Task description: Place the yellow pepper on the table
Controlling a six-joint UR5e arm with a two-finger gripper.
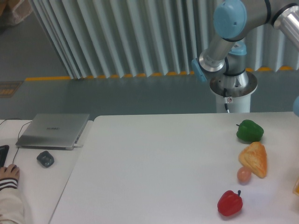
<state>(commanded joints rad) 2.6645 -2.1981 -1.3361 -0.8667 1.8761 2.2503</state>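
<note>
The yellow pepper does not show as a whole. Only a small yellow-orange sliver shows at the right edge of the frame, and I cannot tell what it is. The white table fills the lower part of the view. The arm rises from its base behind the table's far right edge and leaves the frame at the top right. The gripper is out of view, so what it holds is hidden.
On the right of the table lie a green pepper, an orange-yellow wedge, a small pinkish ball and a red pepper. On the left desk are a grey laptop, a dark mouse and a person's hand.
</note>
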